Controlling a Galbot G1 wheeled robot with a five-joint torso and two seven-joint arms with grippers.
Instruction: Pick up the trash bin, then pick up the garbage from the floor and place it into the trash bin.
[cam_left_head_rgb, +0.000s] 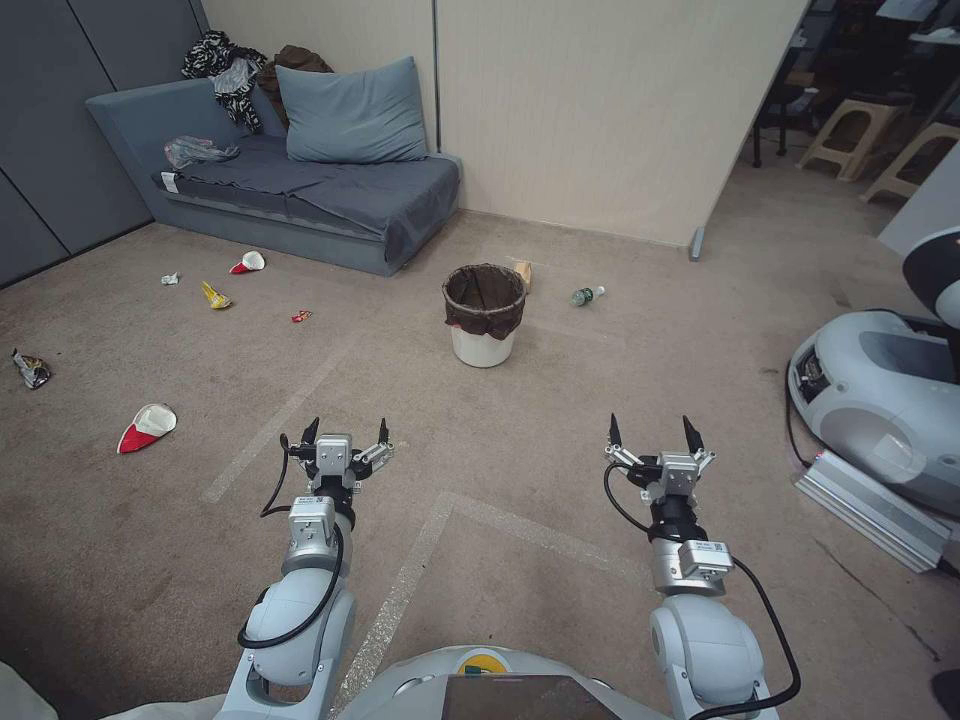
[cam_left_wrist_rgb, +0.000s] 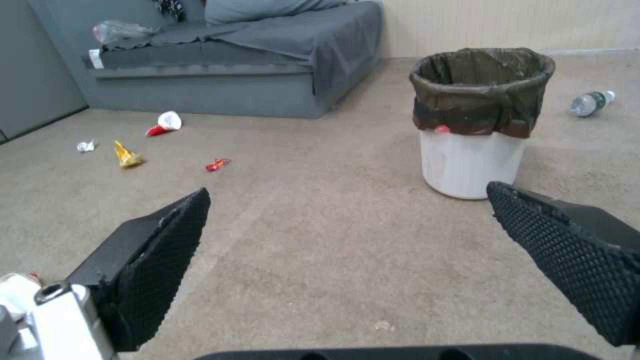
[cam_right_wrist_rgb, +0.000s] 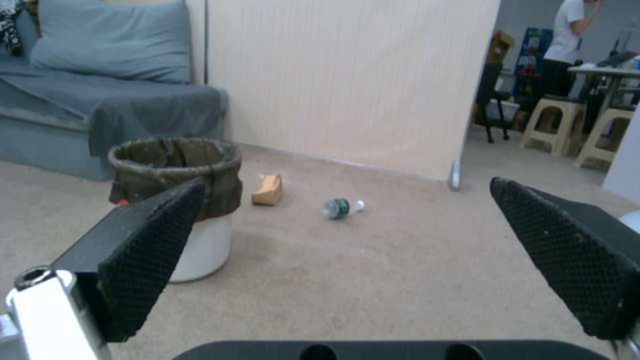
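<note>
Nearest, left gripper (cam_left_head_rgb: 346, 432) and right gripper (cam_left_head_rgb: 652, 432) held level above bare carpet (cam_left_head_rgb: 520, 440), jaws spread wide, nothing between them. Ahead and between the two, well apart from both, white trash bin (cam_left_head_rgb: 484, 314) upright on the floor, dark liner folded over its rim, not yet lifted. Off to the left, crushed red-and-white cup (cam_left_head_rgb: 147, 425), crumpled wrapper (cam_left_head_rgb: 31, 369), yellow wrapper (cam_left_head_rgb: 214, 295), small red scrap (cam_left_head_rgb: 301, 316), second cup (cam_left_head_rgb: 247, 263) and white wad (cam_left_head_rgb: 170, 278). Beyond the bin, brown paper piece (cam_left_head_rgb: 522, 272) and green-labelled bottle (cam_left_head_rgb: 586, 295). Farthest, grey sofa (cam_left_head_rgb: 300, 190) against the wall. Opening step, by the look of it: bin first. Likely called for next, a closer approach, then one gripper lowered onto the rim.
</note>
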